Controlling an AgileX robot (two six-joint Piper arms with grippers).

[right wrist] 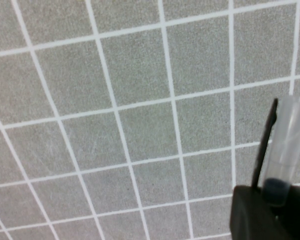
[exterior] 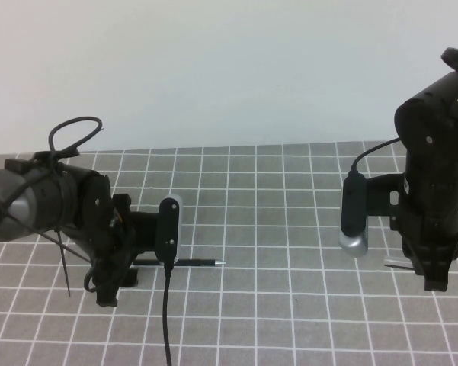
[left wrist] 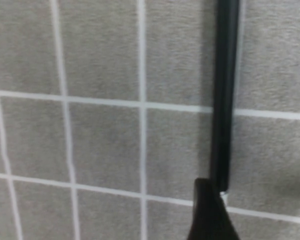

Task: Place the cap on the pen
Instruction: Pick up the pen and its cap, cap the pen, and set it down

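Note:
A black pen (exterior: 179,262) lies flat on the grid mat, its silver tip pointing toward the right arm. My left gripper (exterior: 116,280) is low over the pen's blunt end and open. In the left wrist view the pen barrel (left wrist: 223,95) ends just beside one fingertip (left wrist: 208,212), inside the open left gripper (left wrist: 259,220). My right gripper (exterior: 434,278) hangs above the mat at the right, shut on the clear cap (exterior: 396,264). In the right wrist view the clear cap (right wrist: 285,145) with its black clip sticks out of the right gripper (right wrist: 277,200).
The grey mat with white grid lines (exterior: 289,229) covers the table up to a plain white wall. A black cable (exterior: 166,320) hangs from the left wrist camera down to the front edge. Open mat lies between the two arms.

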